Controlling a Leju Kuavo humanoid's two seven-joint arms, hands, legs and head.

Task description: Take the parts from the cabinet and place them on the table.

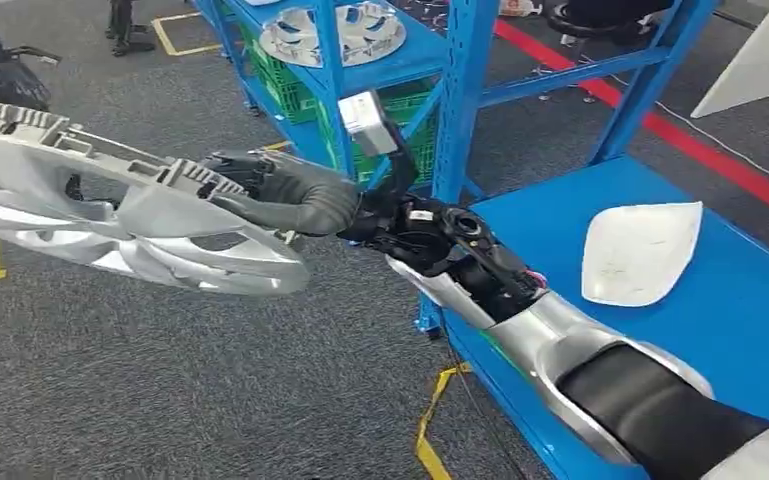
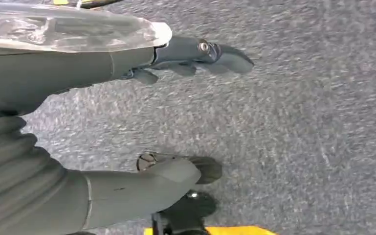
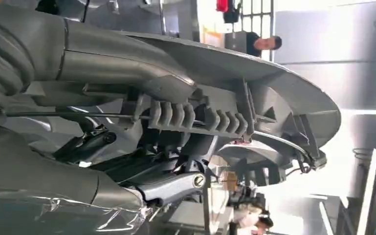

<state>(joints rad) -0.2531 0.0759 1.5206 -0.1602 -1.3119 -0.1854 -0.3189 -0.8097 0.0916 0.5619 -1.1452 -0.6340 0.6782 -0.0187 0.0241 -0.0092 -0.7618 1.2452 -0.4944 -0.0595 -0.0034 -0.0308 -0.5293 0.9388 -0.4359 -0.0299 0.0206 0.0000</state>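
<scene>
Our right hand (image 1: 290,195) grips the big silver wheel cover (image 1: 130,215) by its rim, held out flat over the floor, well away from the blue table (image 1: 750,320). Our left hand (image 2: 176,112) is open, holding nothing. A white part (image 1: 640,252) lies on the table. More wheel covers (image 1: 335,30) sit on the cabinet shelf (image 1: 415,55), green crates (image 1: 295,90) below.

This is an industrial workshop or warehouse floor. Blue steel shelving (image 1: 460,90) stands at twelve o'clock, holding silver wheel-cover parts (image 1: 335,30) on a shelf and green plastic crates (image 1: 295,90) below, with a blue work table (image 1: 750,310) at three o'clock. The grey floor (image 1: 160,380) carries yellow marking tape (image 1: 430,420) at six o'clock and a red line (image 1: 660,125) at one o'clock.
</scene>
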